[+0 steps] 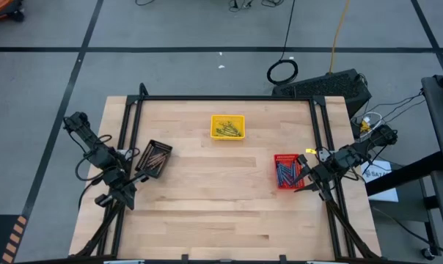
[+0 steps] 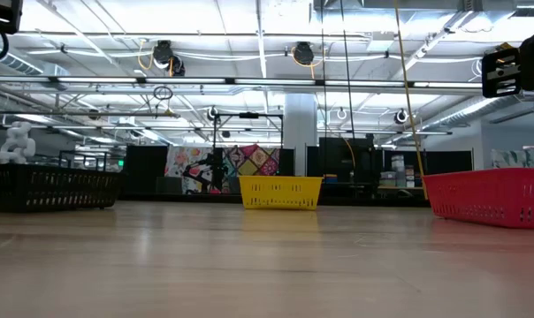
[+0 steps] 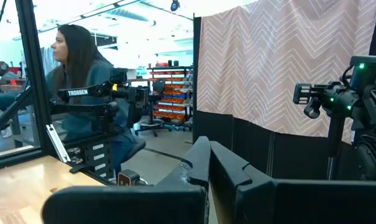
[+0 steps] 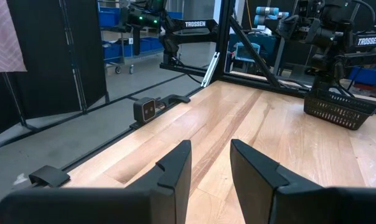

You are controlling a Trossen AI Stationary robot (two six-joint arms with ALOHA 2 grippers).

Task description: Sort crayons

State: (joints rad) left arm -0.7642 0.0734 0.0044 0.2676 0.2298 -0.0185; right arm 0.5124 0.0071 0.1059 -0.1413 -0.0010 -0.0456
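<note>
Both grippers were found raised off the bench (image 1: 221, 198) at its outer edges. On the left, the left gripper (image 1: 126, 192) was seen closed and empty, just beside the black tray (image 1: 154, 158). On the right, the right gripper (image 4: 210, 163) was seen with its fingers parted and nothing between them, just beside the red tray (image 1: 286, 170). The crayons (image 1: 227, 130) were seen lying in the trays: yellow and olive ones in the yellow tray (image 1: 227, 118) near the far middle, blue ones (image 1: 284, 173) in the red tray, brown ones (image 1: 156, 157) in the black tray. A seated person (image 3: 85, 87) was seen beyond the bench in the left wrist view.
</note>
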